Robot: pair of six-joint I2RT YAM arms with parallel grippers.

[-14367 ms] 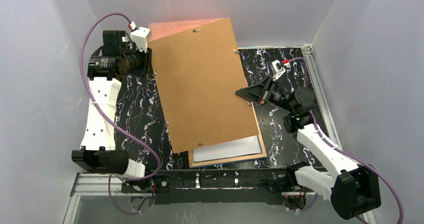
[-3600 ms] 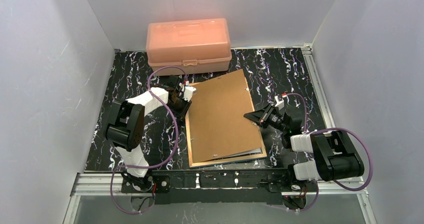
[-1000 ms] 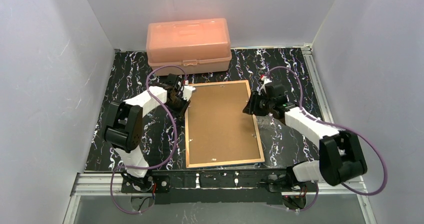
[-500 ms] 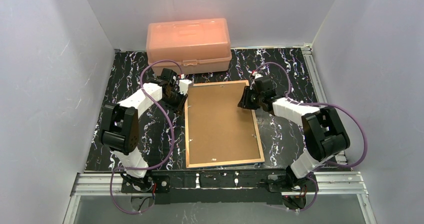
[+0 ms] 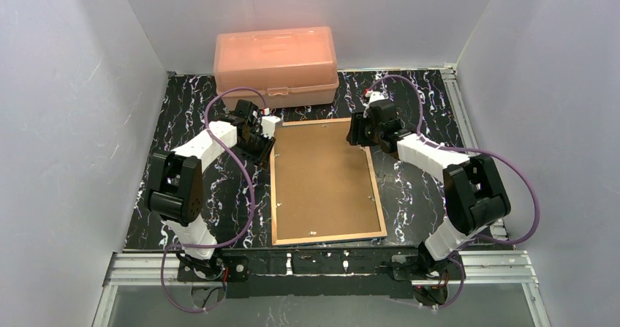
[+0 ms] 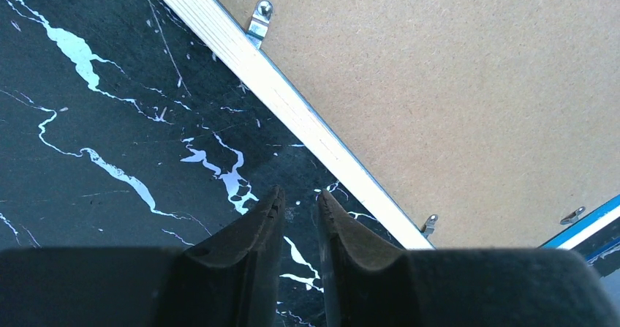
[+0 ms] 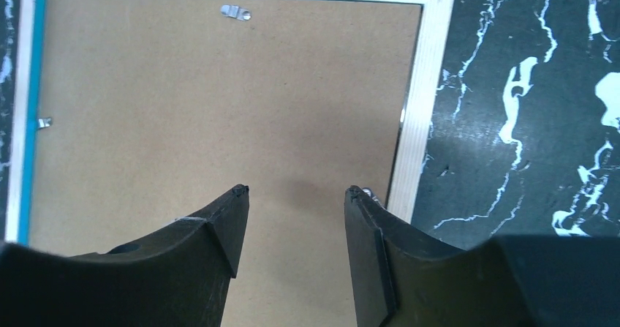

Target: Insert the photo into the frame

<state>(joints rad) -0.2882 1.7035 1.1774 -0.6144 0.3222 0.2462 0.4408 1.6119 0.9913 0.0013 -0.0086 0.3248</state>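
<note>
The frame point(image 5: 329, 238) lies face down mid-table, its light wood back edge point(image 7: 420, 122) up and a blue strip showing inside the rim. A brown backing board point(image 5: 322, 177) fills it and hides the photo. My left gripper point(image 5: 265, 143) hovers over the black table just off the frame's far left rim point(image 6: 292, 107). Its jaws point(image 6: 300, 195) stand open by a narrow gap with nothing between them. My right gripper point(image 5: 356, 131) is over the board near the far right corner, open point(image 7: 296, 190) and empty.
A peach plastic box point(image 5: 276, 56) stands at the back, just beyond the frame. Small metal clips point(image 6: 259, 16) point(image 7: 235, 11) sit along the frame's inner edge. Grey walls close in on three sides of the marbled table point(image 5: 190, 107).
The board, tilted a few seconds ago, now lies flat in the frame. My right gripper slid along the right rim to the far corner and opened wider. The left jaws parted slightly.
</note>
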